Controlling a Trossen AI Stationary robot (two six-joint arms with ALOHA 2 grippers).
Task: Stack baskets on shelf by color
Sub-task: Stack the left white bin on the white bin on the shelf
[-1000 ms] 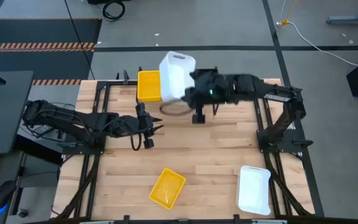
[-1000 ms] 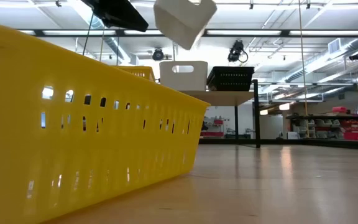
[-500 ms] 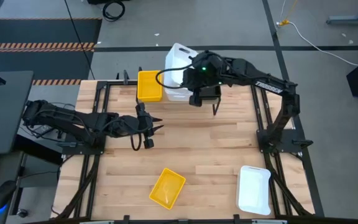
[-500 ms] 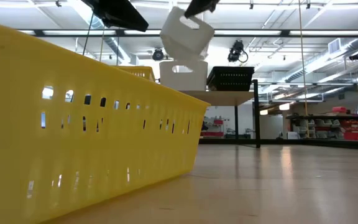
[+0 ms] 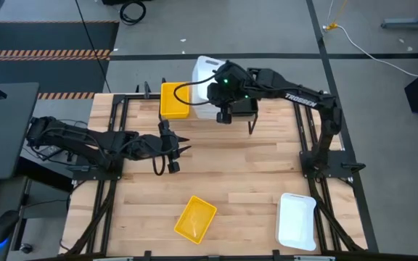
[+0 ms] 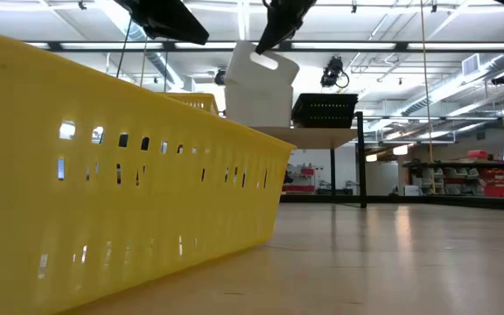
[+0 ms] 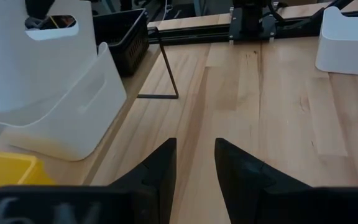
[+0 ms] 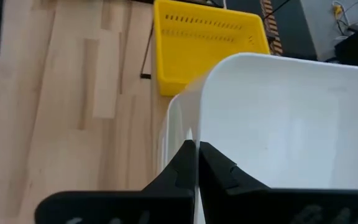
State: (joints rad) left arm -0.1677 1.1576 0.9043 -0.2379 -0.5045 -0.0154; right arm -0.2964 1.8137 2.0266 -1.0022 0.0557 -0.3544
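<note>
My right gripper [image 5: 218, 90] is over the shelf [image 6: 322, 134] at the table's far edge, shut on a white basket [image 6: 261, 83] that stands steeply tilted over a second white basket [image 7: 73, 118] on the shelf. On the shelf, a yellow basket [image 5: 174, 100] sits to their left and a black basket [image 6: 325, 109] to their right. Another yellow basket [image 5: 196, 219] and another white one [image 5: 297, 221] lie near the table's near edge. My left gripper [image 5: 176, 156] hovers open over the table's left middle, touching nothing. My right gripper pinches the held white basket by the rim of its end wall [image 8: 199, 118], one finger inside the basket and one outside. The fingers come from above, pointing down. The basket hangs tilted below them, its lower end reaching into the white basket on the shelf.
The near yellow basket [image 6: 121, 175] fills the left of the low view. Bare wooden tabletop [image 5: 252, 167] lies between the shelf and the near baskets. Black frame rails [image 5: 307, 145] run along the table's left and right sides.
My right gripper has carried the white basket toward the table's far edge, then down over the shelf. The basket has tipped more upright and its lower end has sunk onto the white basket standing there.
</note>
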